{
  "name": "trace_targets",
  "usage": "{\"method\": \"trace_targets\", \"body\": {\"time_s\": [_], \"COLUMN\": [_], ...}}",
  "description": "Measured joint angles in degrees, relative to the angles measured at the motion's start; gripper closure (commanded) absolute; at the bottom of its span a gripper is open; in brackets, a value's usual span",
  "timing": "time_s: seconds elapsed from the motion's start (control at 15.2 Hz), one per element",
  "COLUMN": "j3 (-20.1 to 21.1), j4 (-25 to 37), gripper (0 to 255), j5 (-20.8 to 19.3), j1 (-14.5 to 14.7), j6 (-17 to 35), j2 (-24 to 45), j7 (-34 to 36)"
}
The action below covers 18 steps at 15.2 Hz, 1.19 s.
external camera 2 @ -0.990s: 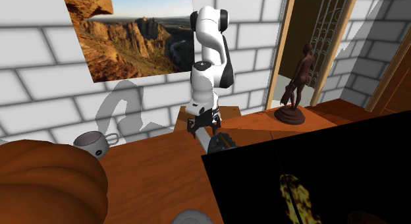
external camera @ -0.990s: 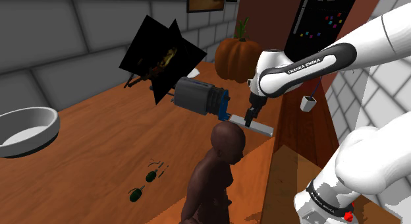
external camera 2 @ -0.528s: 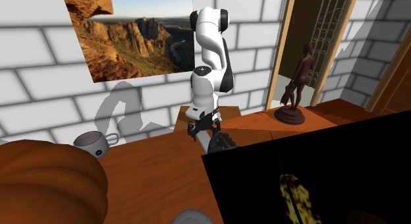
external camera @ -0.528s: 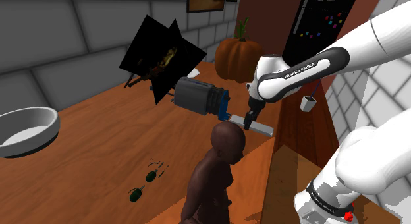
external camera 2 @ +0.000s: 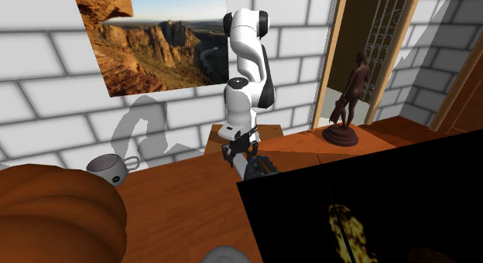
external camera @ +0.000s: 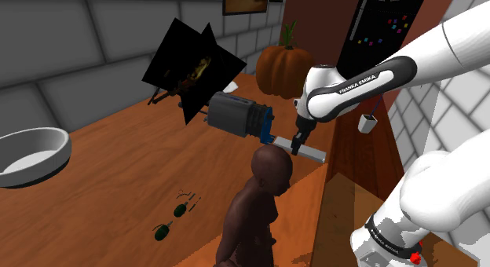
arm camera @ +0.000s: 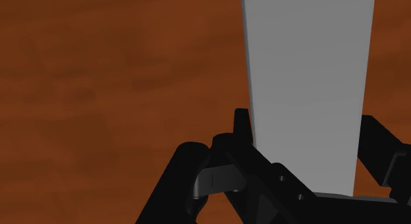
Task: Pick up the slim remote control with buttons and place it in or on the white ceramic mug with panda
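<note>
Pincer: my pincer (arm camera: 304, 127) pinches the remote, one black finger (arm camera: 242, 127) against each long edge.
Remote: the remote (arm camera: 309, 71) is a plain grey flat slab with straight sides and no buttons drawn, lying flat on the table.
Table: brown wood grain (arm camera: 99, 91), with bare wood out past my finger.
Edge: the shoulder view shows the remote (external camera: 312, 153) lying close to the table's edge, where the wood drops away toward my stand.
Cylinder: a dark motor-like cylinder (external camera: 235, 116) with a blue end sits just beside the remote, on the shoulder view's left of it.
Statue: the brown statue (external camera: 263, 199) has its smooth head just under the remote in the shoulder view. The second exterior view puts it (external camera 2: 352, 91) well apart, on a round base.
Mug: the white mug (external camera 2: 108, 170) with dark patches stands upright by the brick wall, well apart from my pincer (external camera 2: 238, 153), with open wood between.
Pumpkin: an orange, ribbed pumpkin (external camera: 283, 69) stands beyond the cylinder.
Bowl: a pale round bowl (external camera: 31, 151) sits at the shoulder view's far left.
</note>
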Motion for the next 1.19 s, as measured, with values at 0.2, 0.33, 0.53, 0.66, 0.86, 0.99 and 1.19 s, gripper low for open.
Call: {"method": "trace_targets", "body": {"time_s": [0.2, 0.33, 0.53, 0.66, 0.86, 0.99, 1.19], "j3": [0.01, 0.02, 0.09, 0.26, 0.43, 0.56, 0.61], "j4": [-0.03, -0.01, 0.53, 1.23, 2.50, 3.33, 4.48], "gripper": [255, 255, 255, 255, 255, 255, 255], "j5": [0.00, 0.00, -0.09, -0.12, -0.17, -0.21, -0.32], "j1": [0.00, 0.01, -0.09, -0.08, -0.11, -0.14, -0.27], "j6": [0.00, -0.02, -1.96, -3.79, -6.61, -8.65, -11.41], "j2": [-0.04, -0.02, -1.37, -2.49, -4.05, -5.27, -6.88], "j7": [0.02, 0.02, 0.14, 0.34, 0.49, 0.62, 0.59]}}
